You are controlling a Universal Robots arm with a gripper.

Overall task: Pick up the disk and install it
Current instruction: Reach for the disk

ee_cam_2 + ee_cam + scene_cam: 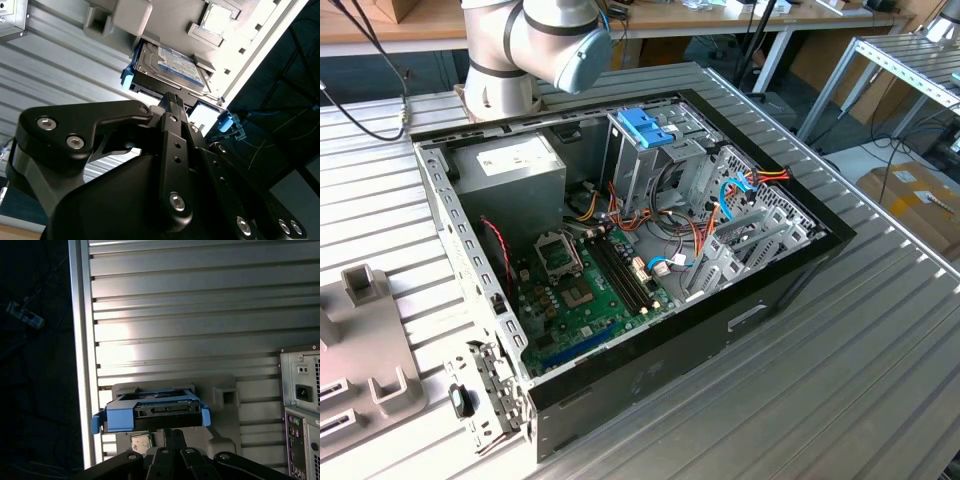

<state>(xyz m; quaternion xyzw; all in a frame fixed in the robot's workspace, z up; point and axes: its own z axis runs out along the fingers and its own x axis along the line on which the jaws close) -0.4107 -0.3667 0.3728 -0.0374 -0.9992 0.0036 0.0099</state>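
Note:
The disk (170,61) is a grey metal drive with a white label, framed by light-blue carrier rails. It lies in a grey moulded holder (129,15) on the slatted table. In the first wrist view, the disk (150,412) shows its connector end, with a blue tab at each side. My gripper (174,96) hangs just short of that end, its two black fingers pressed together with nothing between them. The gripper (171,433) also appears in the first wrist view, just in front of the disk's near edge.
The open computer case (650,345) lies on the table, with a metal drive cage and blue latch (645,128) at its back. Its rear panel (300,405) stands close to the holder. A square chip (141,441) sits in the holder. The table edge (80,365) drops off beside it.

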